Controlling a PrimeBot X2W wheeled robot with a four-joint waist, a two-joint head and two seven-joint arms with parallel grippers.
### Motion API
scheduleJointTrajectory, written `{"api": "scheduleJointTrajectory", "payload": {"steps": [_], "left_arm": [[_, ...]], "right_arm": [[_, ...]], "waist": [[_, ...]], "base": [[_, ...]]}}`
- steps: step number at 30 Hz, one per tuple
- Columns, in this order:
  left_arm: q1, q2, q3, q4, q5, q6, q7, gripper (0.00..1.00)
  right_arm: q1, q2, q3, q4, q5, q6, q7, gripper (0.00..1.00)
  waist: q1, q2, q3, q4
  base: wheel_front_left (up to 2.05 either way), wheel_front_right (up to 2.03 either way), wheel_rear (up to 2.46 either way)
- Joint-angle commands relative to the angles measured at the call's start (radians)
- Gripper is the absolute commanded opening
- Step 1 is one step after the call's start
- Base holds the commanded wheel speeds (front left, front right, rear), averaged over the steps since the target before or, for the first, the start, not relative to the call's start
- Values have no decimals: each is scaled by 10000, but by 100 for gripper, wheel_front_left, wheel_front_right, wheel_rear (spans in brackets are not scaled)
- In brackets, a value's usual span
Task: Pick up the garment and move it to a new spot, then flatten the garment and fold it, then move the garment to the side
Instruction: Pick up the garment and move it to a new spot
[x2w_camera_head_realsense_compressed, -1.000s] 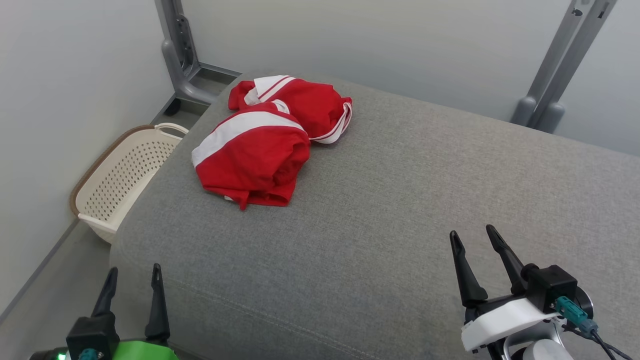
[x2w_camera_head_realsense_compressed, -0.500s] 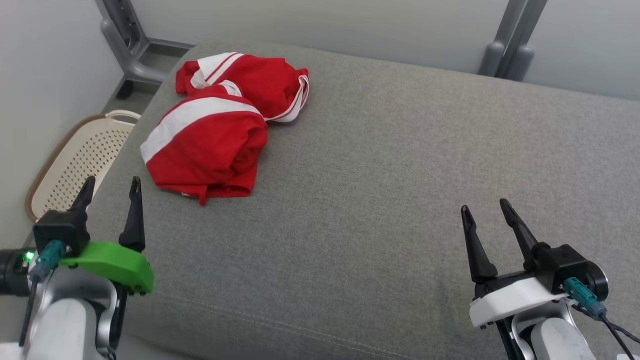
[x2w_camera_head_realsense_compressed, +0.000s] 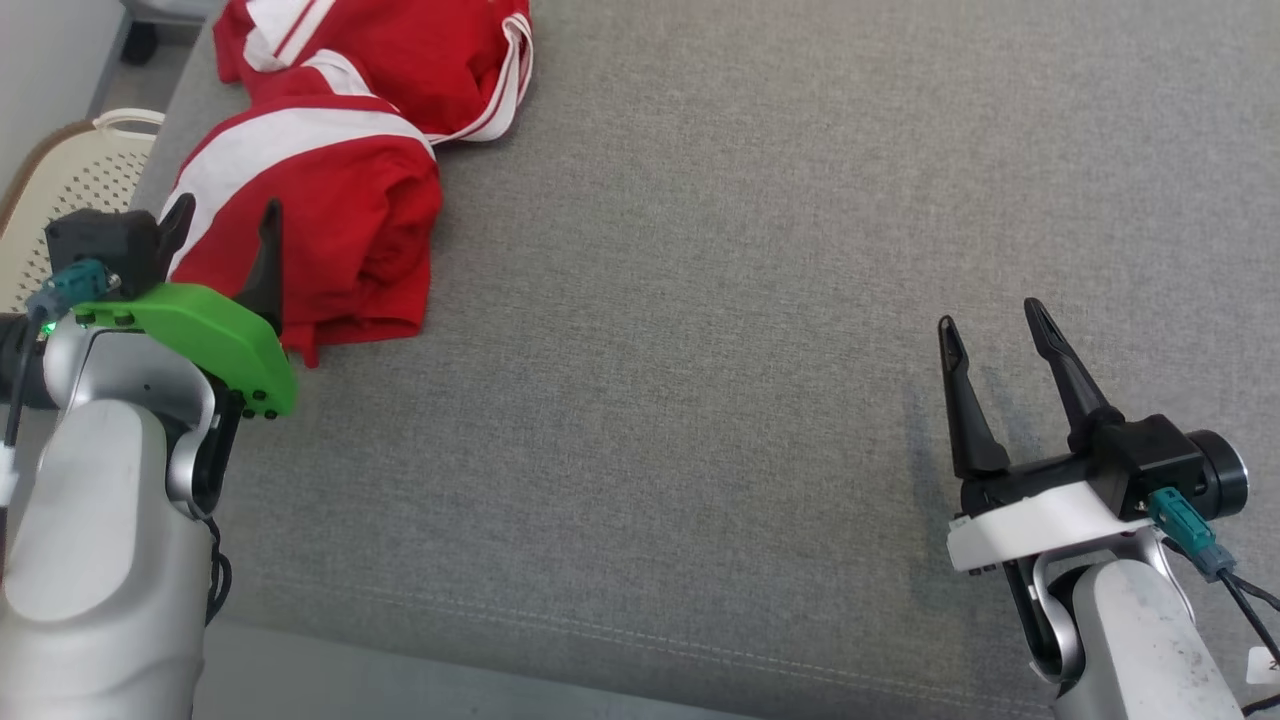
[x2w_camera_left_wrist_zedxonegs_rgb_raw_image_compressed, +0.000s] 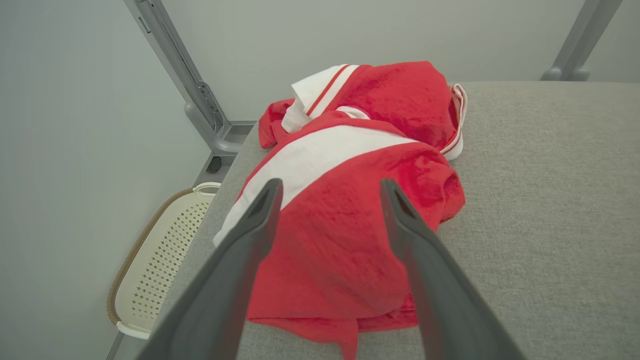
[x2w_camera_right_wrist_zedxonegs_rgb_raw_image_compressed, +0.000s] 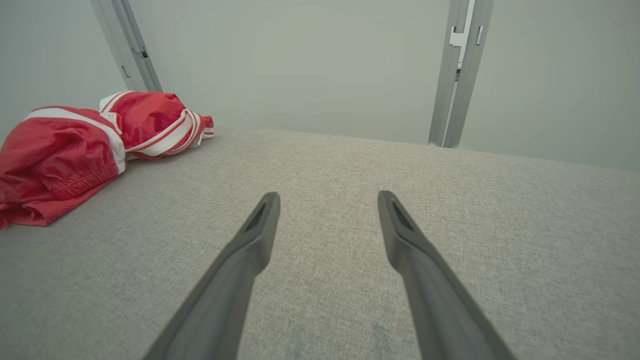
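Moved up to the red-and-white garment (x2w_camera_head_realsense_compressed: 370, 200) at 11 o'clock, left gripper (x2w_camera_head_realsense_compressed: 228, 205) is held released; right gripper (x2w_camera_head_realsense_compressed: 988, 313) is likewise released.

Bright, even, soft-shadowed light; wide-angle bending in wrist views.

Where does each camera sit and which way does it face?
Head view: on the head, looking down at the cushion; left hand and right hand show.
Left wrist view: left arm, looking along its fingers at the garment.
Right wrist view: right arm, along its fingers, across the cushion.
All three share the red garment.
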Motion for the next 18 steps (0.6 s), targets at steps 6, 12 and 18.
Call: {"api": "scheduleJointTrajectory", "payload": {"steps": [6, 12, 18], "left_arm": [[-1334, 275, -370, 1586, -335, -113, 310, 100], [-2045, 514, -587, 2668, -398, -142, 390, 100], [-2616, 626, -770, 3910, -362, -134, 358, 100]], "right_arm": [[-468, -51, 95, -169, -200, 1, -34, 100], [-658, -51, 126, -243, -270, 1, -34, 100], [-824, -50, 235, -222, -284, 1, -34, 100]], "waist": [[-1, 0, 1582, -649], [-1, 0, 1952, -789], [-1, 0, 2233, -907]], "base": [[0, 0, 0], [0, 0, 0], [0, 0, 0]]}}
